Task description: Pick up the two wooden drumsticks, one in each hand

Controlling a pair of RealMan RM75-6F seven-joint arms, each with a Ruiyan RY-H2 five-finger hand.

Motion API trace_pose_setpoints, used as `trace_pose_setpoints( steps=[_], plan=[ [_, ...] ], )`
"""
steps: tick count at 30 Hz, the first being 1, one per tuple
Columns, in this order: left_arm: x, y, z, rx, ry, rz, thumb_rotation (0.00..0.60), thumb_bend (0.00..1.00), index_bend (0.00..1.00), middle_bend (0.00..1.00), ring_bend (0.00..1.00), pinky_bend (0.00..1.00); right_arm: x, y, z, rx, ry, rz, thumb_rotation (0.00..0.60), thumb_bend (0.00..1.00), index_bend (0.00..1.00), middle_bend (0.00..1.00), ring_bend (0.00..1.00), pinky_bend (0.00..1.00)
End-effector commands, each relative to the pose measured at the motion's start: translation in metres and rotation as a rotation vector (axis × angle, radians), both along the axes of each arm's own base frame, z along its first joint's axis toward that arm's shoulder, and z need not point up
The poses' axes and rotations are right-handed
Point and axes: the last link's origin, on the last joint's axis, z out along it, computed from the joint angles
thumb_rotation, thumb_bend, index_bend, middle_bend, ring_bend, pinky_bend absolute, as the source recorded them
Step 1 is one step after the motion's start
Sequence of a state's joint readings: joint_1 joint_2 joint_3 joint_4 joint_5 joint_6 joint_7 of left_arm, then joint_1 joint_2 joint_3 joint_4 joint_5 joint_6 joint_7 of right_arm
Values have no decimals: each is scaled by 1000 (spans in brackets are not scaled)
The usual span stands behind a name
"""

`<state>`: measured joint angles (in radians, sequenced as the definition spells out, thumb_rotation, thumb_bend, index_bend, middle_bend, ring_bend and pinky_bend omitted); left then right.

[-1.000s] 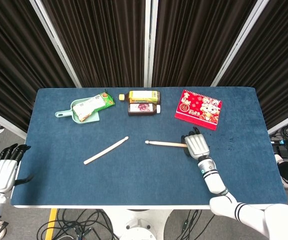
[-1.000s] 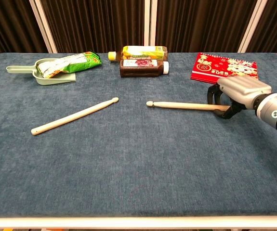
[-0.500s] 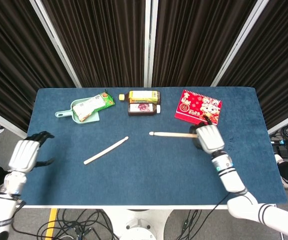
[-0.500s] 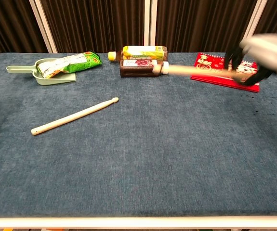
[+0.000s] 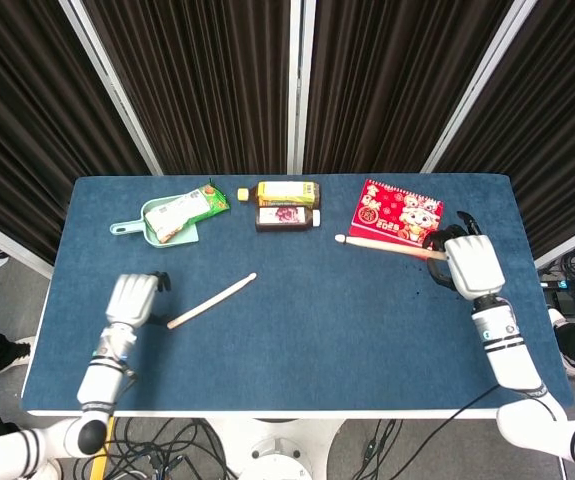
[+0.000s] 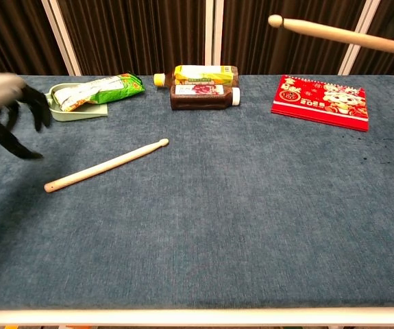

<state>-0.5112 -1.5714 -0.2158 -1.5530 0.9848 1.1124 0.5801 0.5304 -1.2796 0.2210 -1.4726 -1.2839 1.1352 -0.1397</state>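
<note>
One wooden drumstick (image 5: pixel 211 299) (image 6: pixel 105 165) lies slanted on the blue table (image 5: pixel 297 350), left of centre. My left hand (image 5: pixel 132 298) (image 6: pixel 5 103) hovers just beside its butt end with fingers spread and nothing in them. The second drumstick (image 5: pixel 385 247) (image 6: pixel 340 34) is lifted well above the table, its tip pointing left. My right hand (image 5: pixel 468 265) grips its butt end; in the chest view only a dark sliver of that hand shows at the right edge.
At the back stand a green scoop (image 5: pixel 157 224) with a snack packet (image 5: pixel 189 208), two boxes or bottles (image 5: pixel 287 192) (image 5: pixel 285 216) and a red calendar (image 5: pixel 397 218). The table's left edge lies close to my left hand.
My right hand has raised its drumstick higher and carried it right. My left hand has come in from the table's left edge to the lying drumstick's butt end.
</note>
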Motion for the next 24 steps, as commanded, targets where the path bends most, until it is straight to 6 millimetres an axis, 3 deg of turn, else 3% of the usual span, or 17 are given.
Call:
trace_pose_setpoints(
  steps=[1, 24],
  plan=[
    [8, 1, -19, -24, 27, 27, 600, 126, 473, 467, 666, 805, -9, 0, -1, 24, 15, -33, 600, 667, 664, 600, 336, 121],
    [18, -8, -52, -97, 136, 73, 600, 208, 492, 497, 688, 831, -22, 0, -12, 70, 7, -49, 600, 668, 664, 592, 336, 121]
  ],
)
